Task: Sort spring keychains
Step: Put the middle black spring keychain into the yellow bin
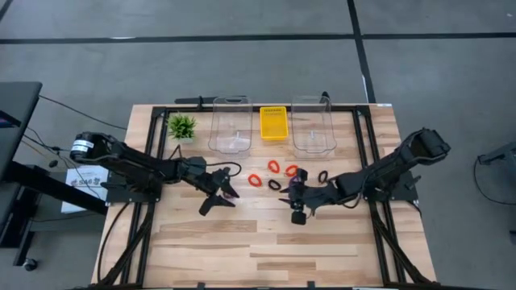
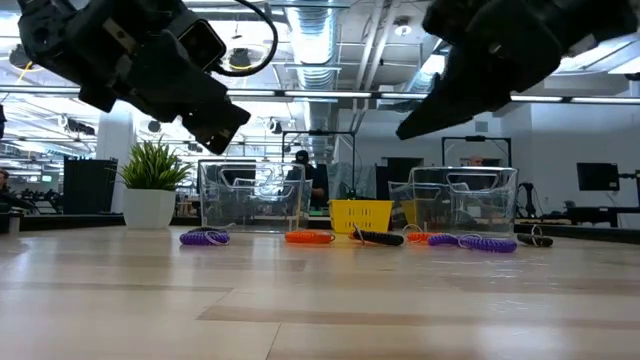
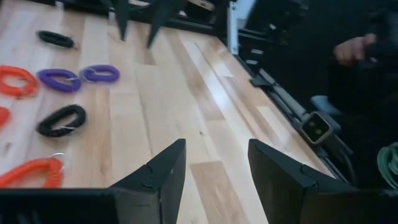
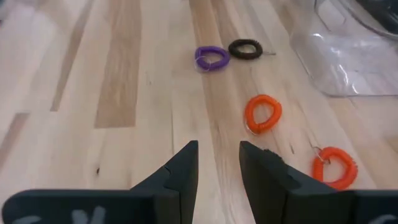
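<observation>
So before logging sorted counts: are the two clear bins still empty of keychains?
Empty. From above, the left clear bin and right clear bin hold no keychains; the keychains lie on the table.

A green plant (image 1: 181,126), two clear bins (image 1: 230,125) and a yellow basket (image 1: 272,122) line the table's (image 1: 266,250) far edge.

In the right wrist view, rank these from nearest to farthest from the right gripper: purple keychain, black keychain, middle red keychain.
From the right gripper:
1. Middle red keychain, beside the clear bin.
2. Purple keychain, farther ahead.
3. Black keychain, just beyond the purple one.
</observation>
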Controlling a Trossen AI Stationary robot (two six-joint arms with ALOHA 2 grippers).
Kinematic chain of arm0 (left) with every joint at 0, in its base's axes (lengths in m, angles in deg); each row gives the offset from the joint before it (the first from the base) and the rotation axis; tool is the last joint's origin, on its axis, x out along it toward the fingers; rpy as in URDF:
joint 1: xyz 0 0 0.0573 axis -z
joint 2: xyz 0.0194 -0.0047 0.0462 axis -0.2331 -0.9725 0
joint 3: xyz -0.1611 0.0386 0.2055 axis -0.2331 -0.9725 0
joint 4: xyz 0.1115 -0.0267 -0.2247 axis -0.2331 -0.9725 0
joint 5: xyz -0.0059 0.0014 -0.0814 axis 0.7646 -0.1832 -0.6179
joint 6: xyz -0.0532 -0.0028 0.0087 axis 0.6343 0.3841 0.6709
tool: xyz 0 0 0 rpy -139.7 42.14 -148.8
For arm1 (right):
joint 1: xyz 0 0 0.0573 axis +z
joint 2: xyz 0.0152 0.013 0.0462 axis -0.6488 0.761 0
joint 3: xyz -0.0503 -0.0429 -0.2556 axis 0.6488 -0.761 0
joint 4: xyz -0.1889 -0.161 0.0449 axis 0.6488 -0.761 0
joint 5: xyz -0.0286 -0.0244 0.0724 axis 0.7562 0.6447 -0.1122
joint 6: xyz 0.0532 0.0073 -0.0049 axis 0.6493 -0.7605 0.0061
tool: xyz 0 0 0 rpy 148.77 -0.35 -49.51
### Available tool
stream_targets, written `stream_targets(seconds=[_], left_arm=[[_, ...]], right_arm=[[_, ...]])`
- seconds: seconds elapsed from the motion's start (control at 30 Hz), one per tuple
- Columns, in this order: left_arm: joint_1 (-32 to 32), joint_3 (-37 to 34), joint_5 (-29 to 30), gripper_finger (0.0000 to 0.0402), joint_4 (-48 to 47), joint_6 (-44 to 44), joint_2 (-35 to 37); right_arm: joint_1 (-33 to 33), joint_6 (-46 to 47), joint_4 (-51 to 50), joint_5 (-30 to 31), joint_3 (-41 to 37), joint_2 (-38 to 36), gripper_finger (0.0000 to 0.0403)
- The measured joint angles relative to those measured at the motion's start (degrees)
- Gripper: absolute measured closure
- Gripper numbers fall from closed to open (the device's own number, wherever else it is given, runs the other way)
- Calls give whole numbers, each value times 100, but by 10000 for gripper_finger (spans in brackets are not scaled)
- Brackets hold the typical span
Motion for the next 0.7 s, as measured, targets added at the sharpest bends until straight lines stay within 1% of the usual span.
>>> stream_targets(seconds=[0.13,0.2,0.33,0.43,0.53,0.7], left_arm=[[146,0,503,230,-15,3,4],[249,0,642,230,-19,47,4],[442,6,873,230,-23,103,4],[507,13,953,230,-21,124,4],[530,13,973,230,-28,130,7],[530,13,972,230,-36,194,7]], right_arm=[[-39,-113,-424,27,294,110,294],[-46,-112,-714,29,319,94,294],[-46,-73,-753,29,336,105,294],[-74,-73,-793,27,341,127,294],[-121,-58,-1126,31,341,108,294],[-222,470,-1836,31,341,105,294]])
